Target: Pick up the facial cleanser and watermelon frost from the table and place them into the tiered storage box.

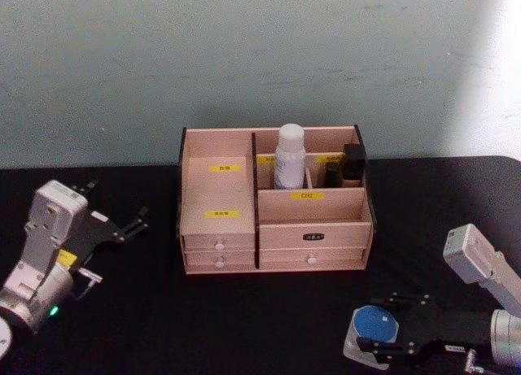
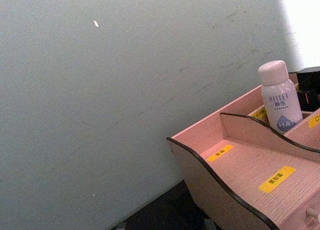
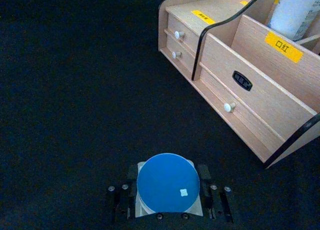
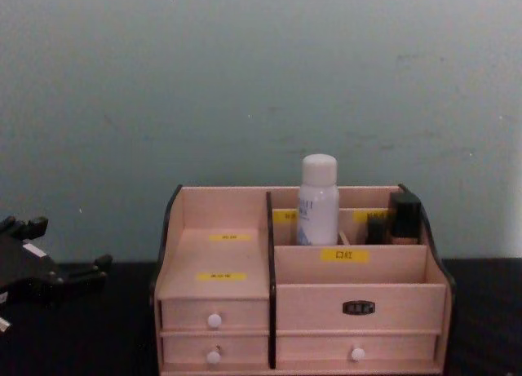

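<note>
The facial cleanser (image 1: 289, 154), a tall white bottle with blue print, stands upright in a back compartment of the tiered storage box (image 1: 220, 200), also seen in the chest view (image 4: 318, 199) and left wrist view (image 2: 280, 98). The watermelon frost (image 3: 166, 182), a squat clear jar with a blue lid (image 1: 373, 324), sits low over the black table to the front right of the box. My right gripper (image 3: 167, 196) is shut on it, one finger pressed to each side of the jar. My left gripper (image 1: 118, 202) hovers open left of the box, holding nothing.
Small dark bottles (image 1: 350, 163) occupy the back right compartment beside the cleanser. The box's stepped left compartments (image 2: 250, 165) and front middle compartment (image 4: 351, 270) hold nothing. White-knobbed drawers (image 3: 229, 107) face me. A pale wall rises right behind the box.
</note>
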